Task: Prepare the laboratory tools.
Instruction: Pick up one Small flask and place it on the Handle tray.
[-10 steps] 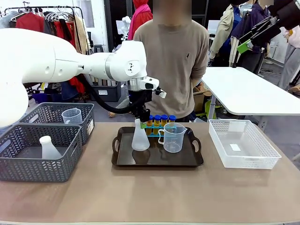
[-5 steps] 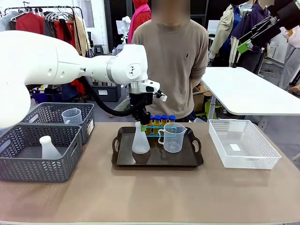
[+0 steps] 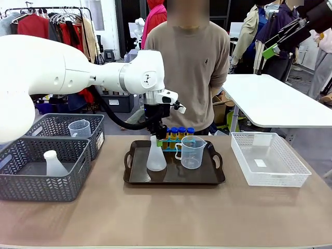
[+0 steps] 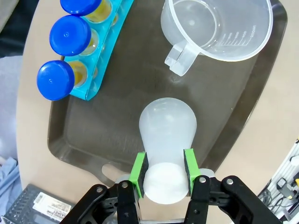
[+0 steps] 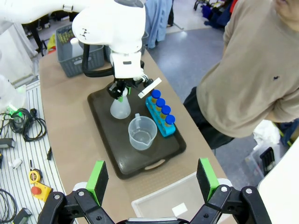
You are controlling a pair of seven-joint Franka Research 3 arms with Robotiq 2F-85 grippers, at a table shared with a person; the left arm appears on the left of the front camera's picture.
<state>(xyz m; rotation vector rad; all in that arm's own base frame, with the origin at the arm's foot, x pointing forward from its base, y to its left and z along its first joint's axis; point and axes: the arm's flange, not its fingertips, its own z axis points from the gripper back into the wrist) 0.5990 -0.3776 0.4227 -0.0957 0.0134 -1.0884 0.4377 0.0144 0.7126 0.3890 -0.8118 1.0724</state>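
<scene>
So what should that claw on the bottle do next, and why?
Probably open and lift away. The left claw pinches the neck of the white flask, which seems to stand upright on the dark tray beside the beaker and the rack of tubes.

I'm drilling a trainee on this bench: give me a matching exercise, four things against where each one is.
Things:
1. conical flask
2. measuring beaker
3. blue-capped tubes
4. right claw

Places or states:
A. standing in the blue rack
B. open, high above the table
C. neck pinched in the left claw
D. standing free on the dark tray

Pairs: 1-C, 2-D, 3-A, 4-B
</scene>
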